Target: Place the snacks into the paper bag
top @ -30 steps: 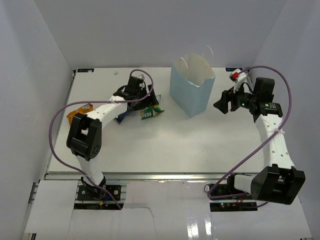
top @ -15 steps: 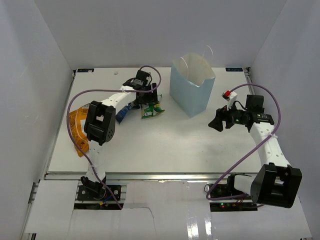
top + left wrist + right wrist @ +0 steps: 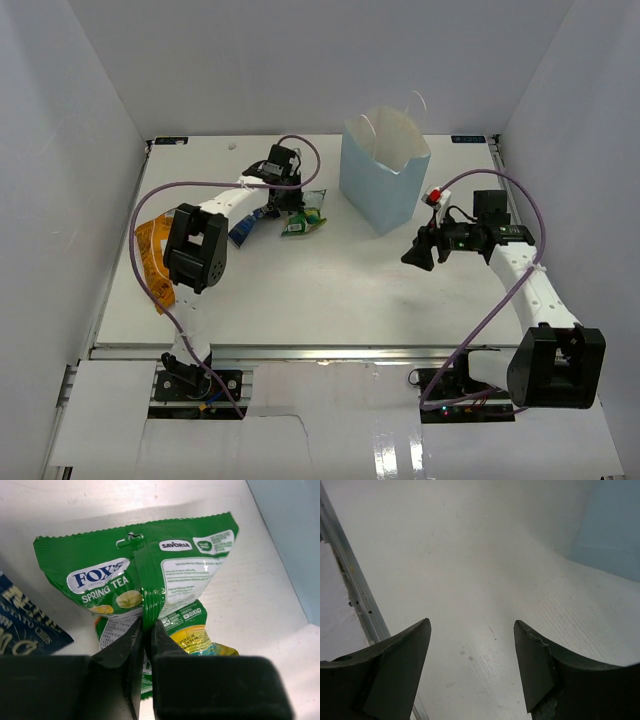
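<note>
The green-and-white packet lies on the table, left of the paper bag. My left gripper is shut on its raised back seam. The packet's lower half has a yellow patch. A dark blue packet lies to its left. From above, my left gripper sits over the green packet, with the blue packet beside it. The orange chip bag lies at the left edge. The light blue paper bag stands upright and open. My right gripper hangs open and empty over bare table.
The white table has enclosure walls on the left, back and right. In the right wrist view, the paper bag's side shows at the upper right and the table's metal front rail at the left. Purple cables loop over both arms.
My left gripper has shut on the green-and-white packet's seam. The right arm swung from beside the bag toward the table's middle and front, its gripper staying open.
</note>
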You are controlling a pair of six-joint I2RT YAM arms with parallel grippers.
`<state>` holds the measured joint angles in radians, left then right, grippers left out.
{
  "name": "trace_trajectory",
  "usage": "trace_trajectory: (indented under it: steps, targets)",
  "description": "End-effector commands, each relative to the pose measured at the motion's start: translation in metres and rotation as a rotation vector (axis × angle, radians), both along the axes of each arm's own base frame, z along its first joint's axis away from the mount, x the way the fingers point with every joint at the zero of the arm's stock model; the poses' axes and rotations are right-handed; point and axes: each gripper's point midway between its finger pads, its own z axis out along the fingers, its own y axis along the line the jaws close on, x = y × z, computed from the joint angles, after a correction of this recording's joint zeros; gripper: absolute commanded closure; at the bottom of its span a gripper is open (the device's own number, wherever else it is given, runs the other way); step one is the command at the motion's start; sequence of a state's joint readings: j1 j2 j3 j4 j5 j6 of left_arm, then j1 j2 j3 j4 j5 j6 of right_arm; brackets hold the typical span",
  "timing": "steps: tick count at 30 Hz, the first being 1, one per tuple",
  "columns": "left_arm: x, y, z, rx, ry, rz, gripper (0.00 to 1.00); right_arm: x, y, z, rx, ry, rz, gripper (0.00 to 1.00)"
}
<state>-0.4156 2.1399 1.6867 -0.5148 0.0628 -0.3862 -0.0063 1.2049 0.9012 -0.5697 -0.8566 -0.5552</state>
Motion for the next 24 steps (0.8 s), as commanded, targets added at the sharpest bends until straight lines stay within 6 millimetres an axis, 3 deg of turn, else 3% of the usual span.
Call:
trace_trajectory:
  steps: [1, 3, 4, 7, 11, 14, 15, 16, 17, 21, 24]
  targets:
    - [-0.029, -0.002, 0.016, -0.050, 0.019, -0.063, 0.88, -0.012, 0.024, 0.006, 0.033, -0.028, 0.123, 0.27]
    - [-0.048, 0.001, 0.012, -0.067, 0.041, -0.075, 0.90, -0.015, 0.040, 0.007, 0.043, 0.008, 0.141, 0.29]
    - [-0.051, -0.002, 0.034, -0.109, -0.006, -0.081, 0.92, -0.015, 0.045, 0.008, 0.042, 0.016, 0.147, 0.30]
    - [-0.081, -0.005, 0.048, -0.207, -0.010, -0.108, 0.94, -0.019, 0.078, 0.008, 0.014, 0.036, 0.178, 0.32]
    - [-0.126, -0.013, 0.063, -0.368, 0.008, -0.141, 0.94, 0.002, 0.104, 0.005, -0.022, 0.088, 0.035, 0.33]
    - [-0.156, -0.014, 0.072, -0.467, 0.000, -0.150, 0.94, 0.012, 0.129, 0.009, 0.045, 0.175, -0.073, 0.27]
    - [-0.162, -0.015, 0.076, -0.494, -0.009, -0.159, 0.94, 0.010, 0.143, 0.014, 0.085, 0.206, -0.084, 0.22]
    - [-0.176, -0.011, 0.065, -0.499, 0.021, -0.157, 0.94, 0.011, 0.150, 0.008, 0.090, 0.237, -0.091, 0.16]
    - [-0.184, -0.012, 0.074, -0.530, 0.011, -0.168, 0.94, 0.008, 0.158, 0.010, 0.113, 0.256, -0.071, 0.13]
    - [-0.210, -0.011, 0.075, -0.588, 0.016, -0.197, 0.94, -0.005, 0.194, 0.016, 0.178, 0.335, 0.000, 0.10]
    - [-0.224, -0.008, 0.081, -0.613, 0.001, -0.209, 0.93, -0.006, 0.208, 0.011, 0.182, 0.387, -0.005, 0.10]
